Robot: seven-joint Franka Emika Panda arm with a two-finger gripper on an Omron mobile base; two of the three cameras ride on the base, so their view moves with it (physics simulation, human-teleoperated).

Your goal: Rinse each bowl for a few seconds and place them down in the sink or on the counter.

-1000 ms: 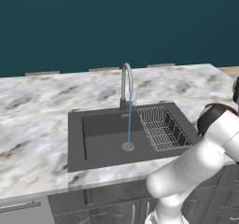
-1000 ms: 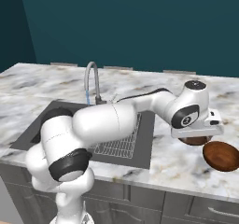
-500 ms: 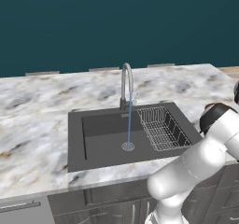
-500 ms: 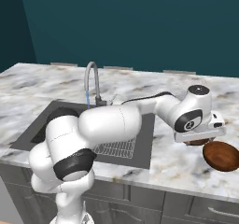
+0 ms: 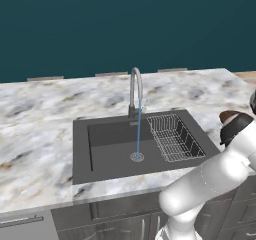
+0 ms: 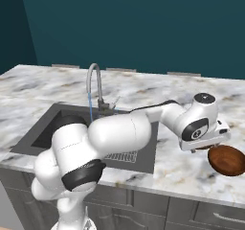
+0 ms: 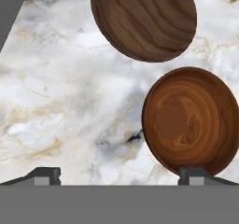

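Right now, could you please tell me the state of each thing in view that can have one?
Faucet: running, stream falling to the drain.
Sink: holds no bowl.
Wire rack: empty.
Near bowl: upright on the counter, unheld.
Far bowl: on the counter, unheld.
Gripper: open above the counter, holding nothing.

Showing white-grey marbling with tan veins and dark flecks across the counter [image 7: 56,101]. Gleaming reddish-brown with swirling wood grain inside the nearer bowl [image 7: 190,120]; running darker brown with long wavy grain lines over the farther bowl [image 7: 144,20]. Sitting dark grey as the sink [image 5: 107,146], with a silver faucet [image 5: 135,91] pouring a thin blue stream of water [image 5: 138,134]. Glinting pale silver-grey on the wire rack [image 5: 172,136]. Standing deep teal as the back wall [image 5: 125,24].
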